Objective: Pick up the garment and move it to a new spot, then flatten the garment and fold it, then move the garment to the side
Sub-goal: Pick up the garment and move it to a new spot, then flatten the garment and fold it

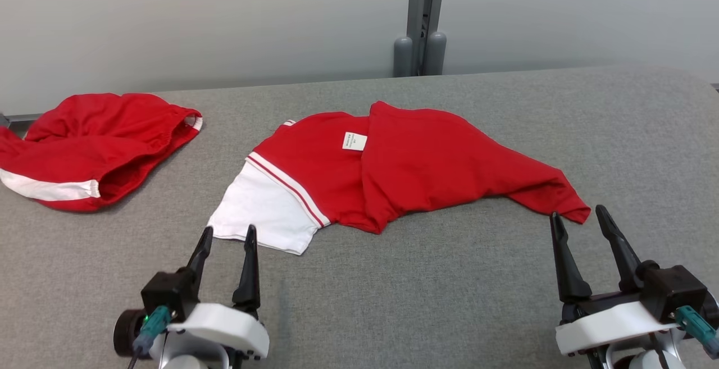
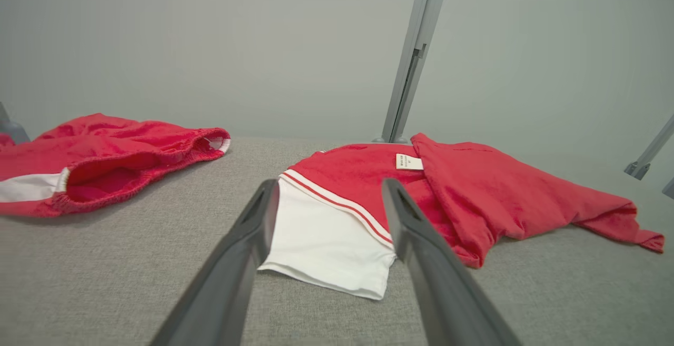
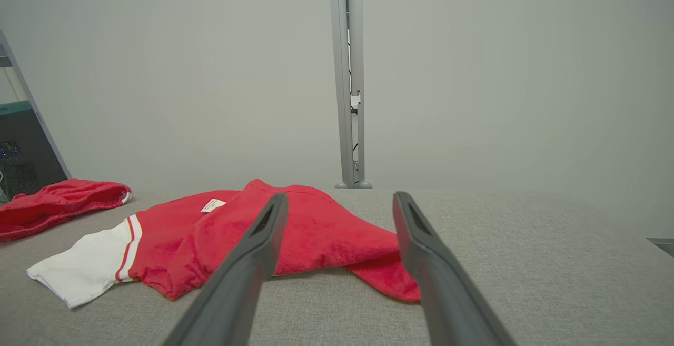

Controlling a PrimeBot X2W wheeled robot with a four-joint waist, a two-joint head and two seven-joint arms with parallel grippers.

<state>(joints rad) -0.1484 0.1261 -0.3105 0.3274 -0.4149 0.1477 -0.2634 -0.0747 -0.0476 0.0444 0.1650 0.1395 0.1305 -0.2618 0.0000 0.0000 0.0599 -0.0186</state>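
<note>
A red garment (image 1: pixel 427 161) with a white panel, red-and-white striped trim and a small white label lies crumpled and partly folded over itself in the middle of the grey table. It also appears in the left wrist view as the garment (image 2: pixel 458 193) and in the right wrist view as the garment (image 3: pixel 316 235). My left gripper (image 1: pixel 229 233) is open just in front of the white panel's near edge, not touching it. My right gripper (image 1: pixel 578 214) is open right at the garment's red right tip, holding nothing.
A second red garment (image 1: pixel 95 147) with a white band lies bunched at the table's far left edge. A grey metal post (image 1: pixel 421 21) stands behind the table's back edge (image 1: pixel 359 80). Bare grey table surface (image 1: pixel 404 290) stretches between the two grippers.
</note>
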